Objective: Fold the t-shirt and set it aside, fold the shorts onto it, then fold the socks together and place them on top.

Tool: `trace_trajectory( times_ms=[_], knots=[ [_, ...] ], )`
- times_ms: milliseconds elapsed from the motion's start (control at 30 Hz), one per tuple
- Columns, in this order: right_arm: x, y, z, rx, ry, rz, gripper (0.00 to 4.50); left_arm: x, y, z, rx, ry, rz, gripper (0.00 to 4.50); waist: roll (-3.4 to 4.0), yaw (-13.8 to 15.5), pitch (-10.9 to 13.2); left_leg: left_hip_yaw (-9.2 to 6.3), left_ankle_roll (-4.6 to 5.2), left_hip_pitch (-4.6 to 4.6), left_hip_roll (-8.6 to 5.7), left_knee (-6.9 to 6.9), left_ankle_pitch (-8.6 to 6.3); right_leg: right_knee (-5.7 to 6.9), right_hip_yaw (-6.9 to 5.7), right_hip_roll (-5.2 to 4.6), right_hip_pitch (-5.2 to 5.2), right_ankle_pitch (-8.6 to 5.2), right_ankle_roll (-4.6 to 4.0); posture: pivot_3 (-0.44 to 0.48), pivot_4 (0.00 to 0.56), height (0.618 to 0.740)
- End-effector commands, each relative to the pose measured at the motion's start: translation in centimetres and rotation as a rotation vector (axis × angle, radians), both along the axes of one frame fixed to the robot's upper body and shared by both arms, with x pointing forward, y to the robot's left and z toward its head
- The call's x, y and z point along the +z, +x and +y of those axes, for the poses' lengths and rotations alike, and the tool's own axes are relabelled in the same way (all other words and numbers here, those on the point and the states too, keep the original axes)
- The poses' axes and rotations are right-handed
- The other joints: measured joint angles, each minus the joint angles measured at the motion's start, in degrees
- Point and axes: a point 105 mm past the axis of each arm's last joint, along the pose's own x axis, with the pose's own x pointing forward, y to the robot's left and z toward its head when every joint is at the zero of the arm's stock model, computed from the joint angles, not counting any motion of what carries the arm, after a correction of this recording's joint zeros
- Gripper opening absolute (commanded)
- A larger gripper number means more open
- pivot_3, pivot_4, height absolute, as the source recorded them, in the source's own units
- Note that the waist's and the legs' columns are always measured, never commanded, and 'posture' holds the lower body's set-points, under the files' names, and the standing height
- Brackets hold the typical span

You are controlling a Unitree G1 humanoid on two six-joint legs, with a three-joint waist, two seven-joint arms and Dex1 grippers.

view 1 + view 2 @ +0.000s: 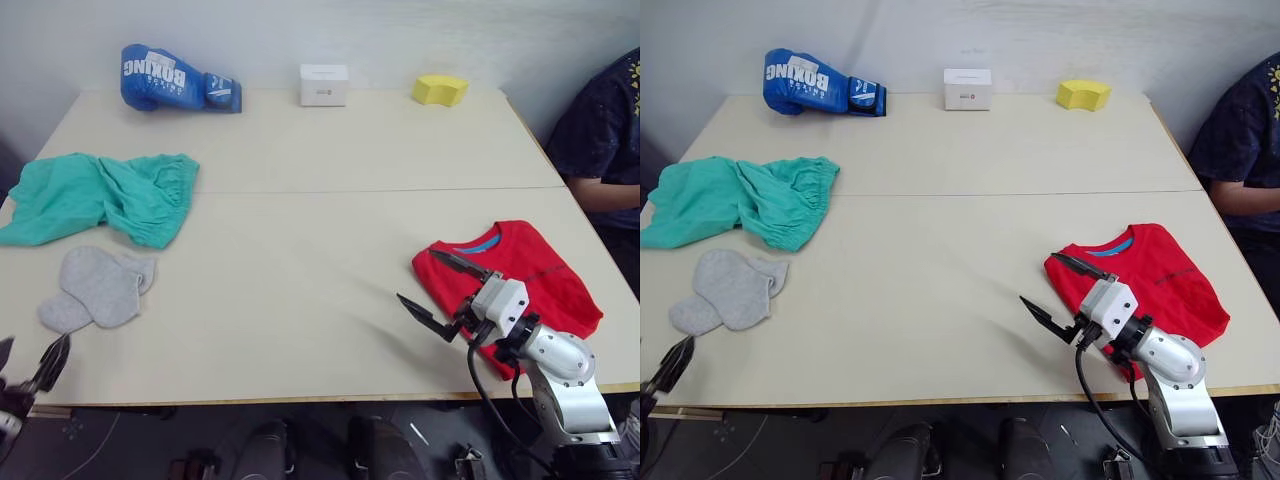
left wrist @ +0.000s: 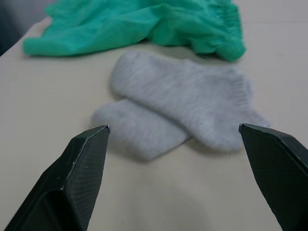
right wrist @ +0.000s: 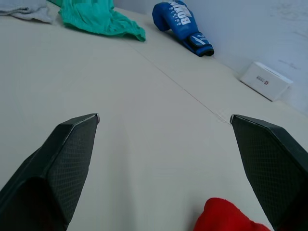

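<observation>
- The t-shirt (image 1: 520, 275) lies folded on the table (image 1: 330, 250) at the near right, collar toward the far side.
- The right tool (image 1: 440, 290) hangs open with its jaws wide apart, empty, at the t-shirt's far left corner; one finger reaches over the shirt's edge, and contact cannot be told.
- The shorts (image 1: 100, 195) lie crumpled and unfolded at the far left of the table.
- The socks (image 1: 95, 287) lie overlapped just near of the shorts, at the left.
- The left tool (image 2: 173, 139) is open and empty, near the table's near left edge, pointing at the socks without touching them.
- Along the far edge sit a blue boxing glove (image 1: 175, 78), a white box (image 1: 324, 85) and a yellow sponge (image 1: 440, 89).
- A person's arm (image 1: 605, 140) shows at the right.
</observation>
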Motion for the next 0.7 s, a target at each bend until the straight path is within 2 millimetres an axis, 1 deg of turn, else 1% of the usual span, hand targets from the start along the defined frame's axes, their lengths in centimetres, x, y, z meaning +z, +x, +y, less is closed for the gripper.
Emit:
trace_trajectory(
  times_ms=[33,67,100,133,200,233,267,333,367,467,500,533,567,633,700],
  knots=[
    [2.3,-0.2,0.9,0.022,0.040,-0.065,4.47,2.4,4.3,-1.7,-0.119,0.140,0.040,4.50,0.00,0.32,0.00,0.01,-0.02,-0.01,0.00,0.00,0.02,0.04,-0.02,0.00,-0.04,0.03,0.04,0.000,0.150,0.740],
    [2.5,-0.2,1.0,0.023,0.045,-0.071,4.47,3.2,6.3,-2.3,-0.157,0.184,0.052,4.50,0.00,0.54,0.00,0.01,-0.04,-0.01,0.00,0.00,0.03,0.07,-0.03,0.00,-0.04,0.07,0.10,0.000,0.150,0.740],
    [2.7,-0.2,1.1,0.023,0.047,-0.075,4.47,3.8,7.5,-2.5,-0.174,0.213,0.062,4.50,0.01,0.55,0.00,0.03,-0.05,0.00,0.00,-0.01,0.04,0.07,-0.03,0.00,-0.04,0.10,0.16,0.000,0.150,0.740],
    [3.1,-0.2,1.3,0.024,0.066,-0.079,4.47,3.8,9.4,-2.8,-0.194,0.232,0.105,4.50,0.02,0.53,0.01,0.07,-0.07,-0.02,0.00,-0.02,0.05,0.08,-0.03,0.00,-0.09,0.11,0.17,0.000,0.150,0.740],
    [3.6,-0.1,1.5,0.023,0.094,-0.081,4.47,3.8,11.5,-3.0,-0.208,0.266,0.160,4.50,0.04,0.55,0.01,0.09,-0.08,-0.03,-0.02,-0.05,0.05,0.09,-0.07,0.00,-0.10,0.11,0.17,0.000,0.150,0.740],
    [3.8,-0.2,1.8,0.029,0.092,-0.087,4.47,3.7,12.8,-3.1,-0.223,0.305,0.192,4.50,0.07,0.42,0.01,0.10,-0.10,-0.09,-0.01,-0.08,0.06,0.08,-0.15,0.00,-0.16,0.12,0.18,0.000,0.150,0.740],
    [3.9,-0.2,1.9,0.029,0.091,-0.089,4.47,3.5,13.9,-3.2,-0.238,0.351,0.222,4.50,0.09,0.39,0.02,0.25,-0.31,-0.07,0.00,-0.10,0.11,0.09,-0.19,0.00,-0.21,0.12,0.19,0.000,0.150,0.740],
    [4.1,-0.2,2.0,0.022,0.097,-0.087,4.47,3.1,15.2,-3.3,-0.275,0.427,0.292,4.50,0.07,0.05,0.01,0.39,-0.39,-0.14,0.07,-0.09,0.18,0.26,-0.54,0.02,-0.27,0.13,0.20,0.000,0.150,0.740],
    [4.1,-0.2,2.0,0.018,0.099,-0.084,4.47,2.9,15.6,-3.1,-0.273,0.418,0.304,4.50,0.06,-0.08,0.01,0.44,-0.20,-0.17,0.09,-0.07,0.29,0.35,-0.66,0.04,-0.29,0.13,0.21,0.000,0.150,0.740],
    [4.1,-0.2,1.9,-0.004,0.089,-0.079,4.47,2.3,16.7,-2.8,-0.275,0.412,0.326,4.50,0.00,-0.60,0.02,0.88,-0.08,-0.18,0.27,0.05,0.22,0.52,-1.09,0.05,-0.45,0.13,0.21,0.000,0.150,0.740],
    [4.0,-0.3,1.7,-0.013,0.087,-0.075,4.50,2.0,17.0,-3.0,-0.300,0.419,0.342,4.10,-0.03,-0.66,0.02,0.99,-0.05,-0.19,0.32,0.14,0.20,0.55,-1.34,0.03,-0.48,0.12,0.21,0.000,0.150,0.740],
    [3.9,-0.4,1.7,-0.020,0.086,-0.071,4.50,1.9,17.4,-2.9,-0.299,0.443,0.340,3.91,-0.04,-0.59,0.02,1.06,-0.03,-0.19,0.34,0.18,0.19,0.56,-1.49,0.03,-0.49,0.12,0.21,0.000,0.150,0.740],
    [3.8,-0.5,1.6,-0.024,0.087,-0.066,4.50,1.9,17.7,-2.8,-0.300,0.461,0.344,3.59,-0.05,-0.51,0.03,1.10,0.01,-0.18,0.34,0.25,0.18,0.62,-1.71,0.03,-0.49,0.12,0.21,0.000,0.150,0.740],
    [3.4,-0.9,1.5,-0.031,0.091,-0.055,4.50,1.7,18.0,-2.3,-0.281,0.475,0.365,3.01,-0.07,-0.48,0.03,1.17,0.11,-0.19,0.36,0.44,0.12,0.71,-1.83,-0.01,-0.49,0.12,0.22,0.000,0.150,0.740],
    [3.2,-1.1,1.5,-0.035,0.097,-0.048,4.50,1.3,17.9,-1.8,-0.278,0.474,0.402,2.37,-0.22,-0.56,0.11,1.19,0.16,-0.19,0.38,0.68,0.08,0.84,-1.81,-0.03,-0.48,0.14,0.25,0.000,0.150,0.740]
  ],
)
